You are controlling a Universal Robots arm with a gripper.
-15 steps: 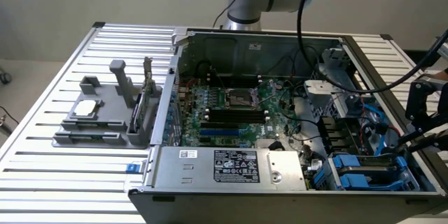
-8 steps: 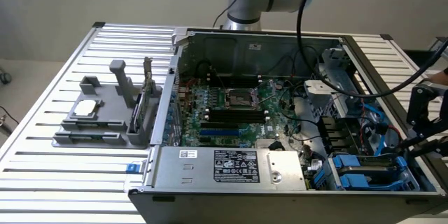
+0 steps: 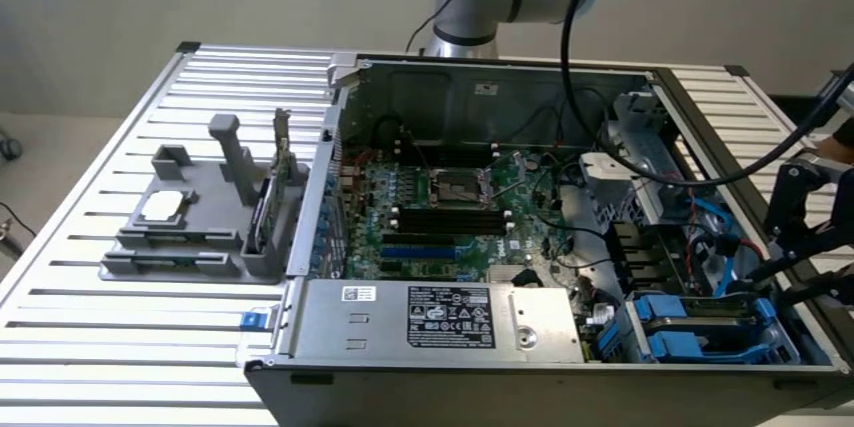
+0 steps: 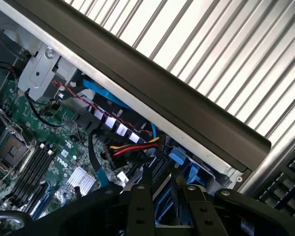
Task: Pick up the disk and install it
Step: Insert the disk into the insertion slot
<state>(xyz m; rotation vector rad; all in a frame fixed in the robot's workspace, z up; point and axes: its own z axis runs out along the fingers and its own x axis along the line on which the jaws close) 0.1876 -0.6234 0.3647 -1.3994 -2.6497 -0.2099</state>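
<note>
One step looks done to me: the disk lies in its blue carrier in the drive bay, at the open computer case's corner on the exterior view's right. My claw hangs just above, fingers parted, gripping nothing. Whether the disk is fully seated I cannot tell. The case sits on a slatted metal tabletop, with a pale wall behind.

Bright light glares off the ribbed table, case interior dimmer
</note>
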